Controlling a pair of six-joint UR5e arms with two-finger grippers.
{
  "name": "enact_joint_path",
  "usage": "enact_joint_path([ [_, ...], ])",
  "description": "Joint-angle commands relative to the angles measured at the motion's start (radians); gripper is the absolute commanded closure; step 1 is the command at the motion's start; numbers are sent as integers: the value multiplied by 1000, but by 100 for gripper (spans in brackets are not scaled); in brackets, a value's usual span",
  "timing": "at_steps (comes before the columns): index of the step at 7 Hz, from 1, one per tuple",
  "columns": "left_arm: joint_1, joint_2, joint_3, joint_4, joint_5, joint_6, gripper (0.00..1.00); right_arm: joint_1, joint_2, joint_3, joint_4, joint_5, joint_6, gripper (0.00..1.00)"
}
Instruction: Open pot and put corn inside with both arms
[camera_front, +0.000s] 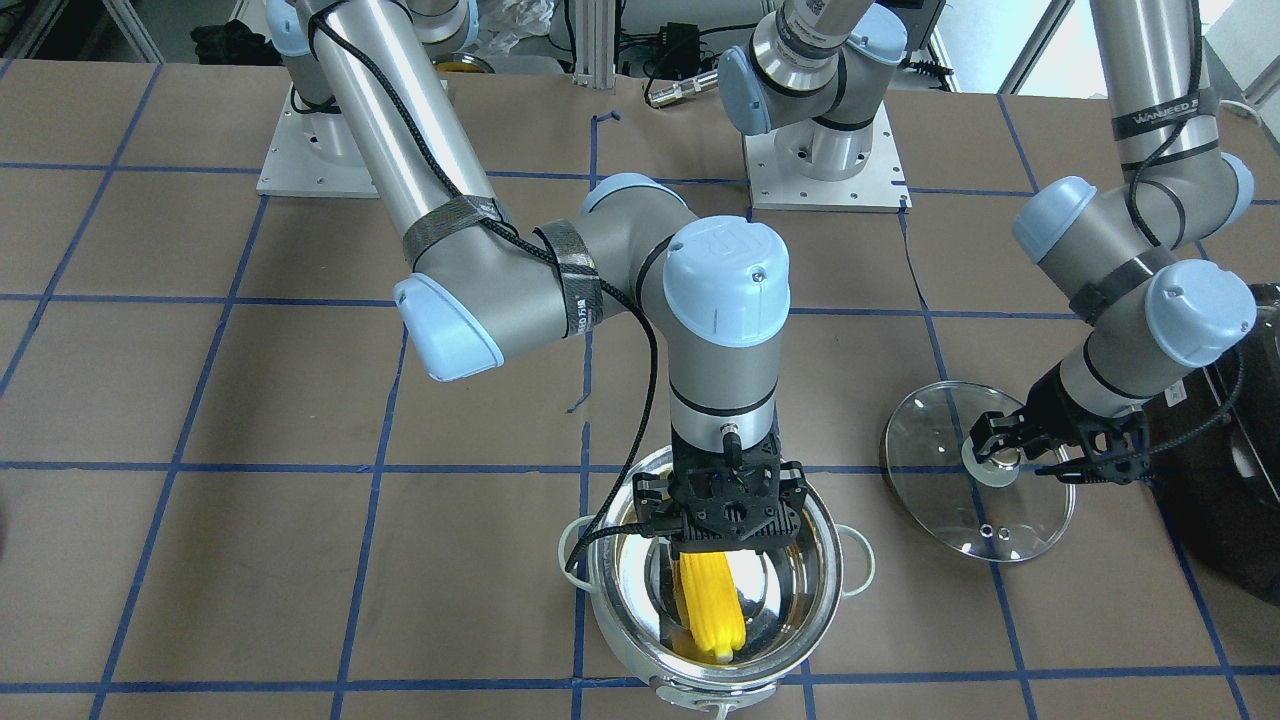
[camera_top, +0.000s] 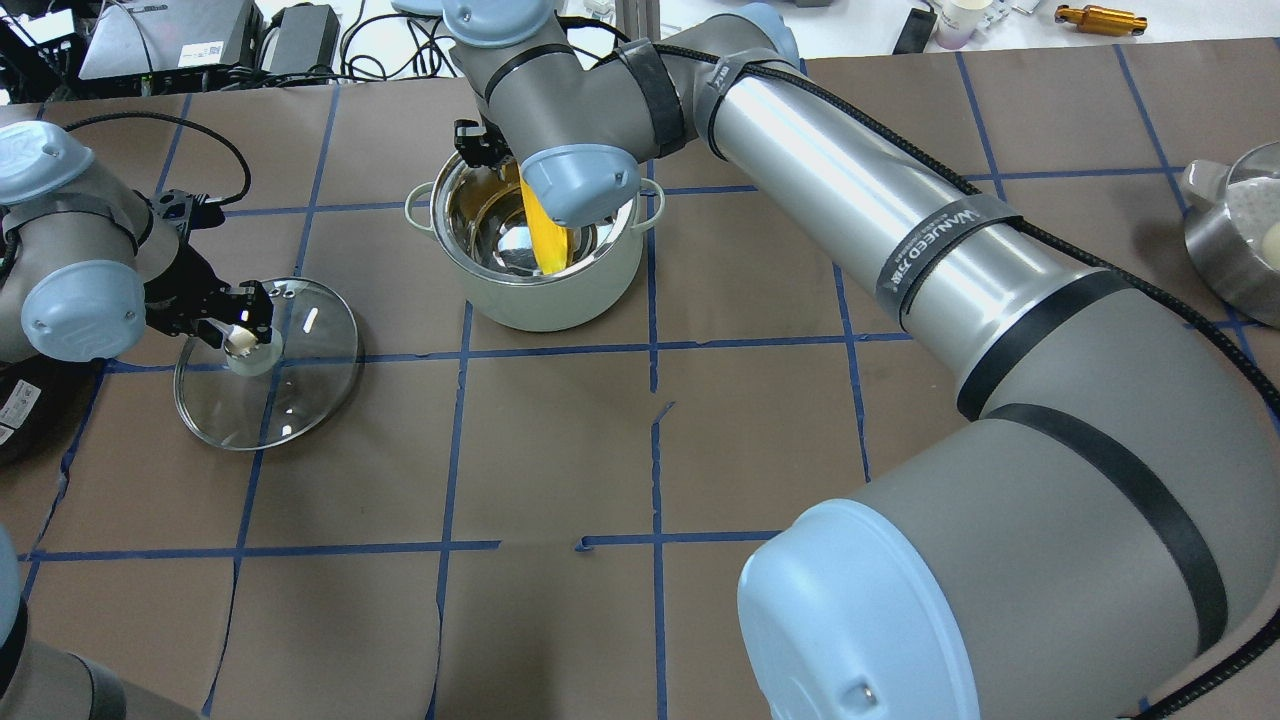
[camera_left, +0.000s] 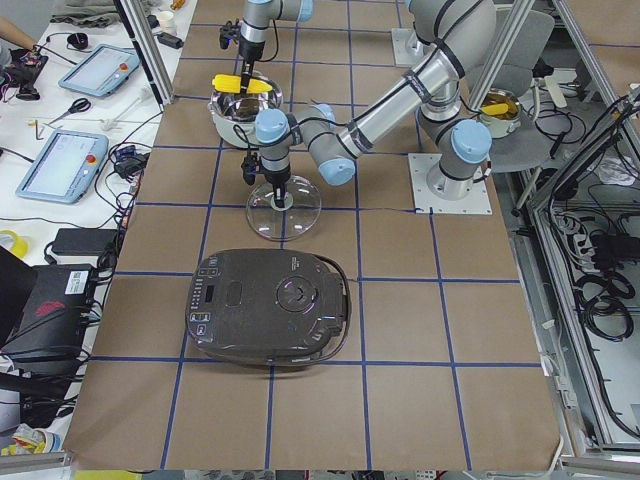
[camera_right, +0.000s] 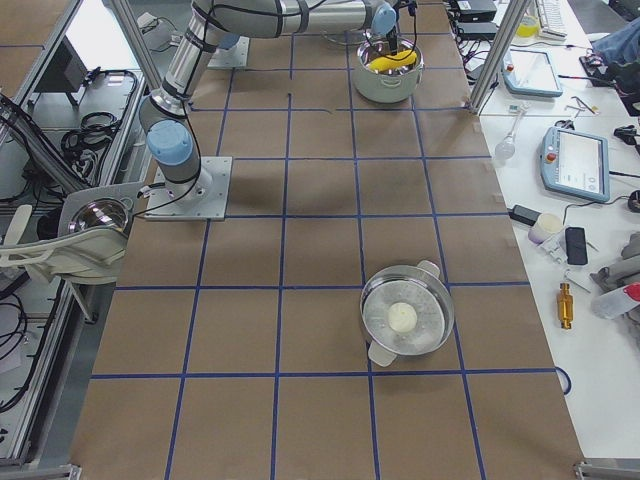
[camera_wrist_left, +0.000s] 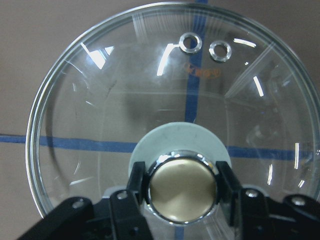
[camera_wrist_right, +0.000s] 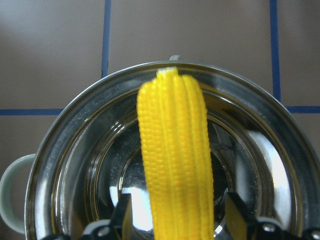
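The pot (camera_top: 540, 300) is seen uncovered on the brown table (camera_front: 300, 560), which is marked with blue tape lines. It stands on the side away from the robot's bases, and its two pale loop handles (camera_front: 860, 560) are turned out to either side. The corn (camera_front: 712, 605) is found inside the pot. It is tilted, with its pointed end at the wall farthest from the robot and its thick end up beneath the right gripper (camera_wrist_right: 178, 217). That gripper is held at a slight tilt over the pot's mouth. Its jaws are spread, and in the right wrist view a strip of shiny steel is shown between the cob and each finger, so the corn is not pinched.

The lid (camera_top: 300, 390) is laid flat on the table, well apart from the pot, on the robot's left. Its brass-topped knob (camera_wrist_left: 180, 190) is turned upward. The left gripper (camera_top: 240, 335) is lowered onto it, and its jaws are pressed against the two sides of the knob. Two small vent holes are seen in the glass at the edge away from the gripper.

A large black appliance (camera_left: 270, 305) is placed just beyond the lid, toward the table's left end. A second steel pot (camera_right: 405, 320), with a pale round object in it, is set well apart near the table's right end.
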Motion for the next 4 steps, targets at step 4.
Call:
enact_joint_path([
  [4,-40,114,49,-101,0,-64,0,-135,-127,44,136,3,-167,0],
])
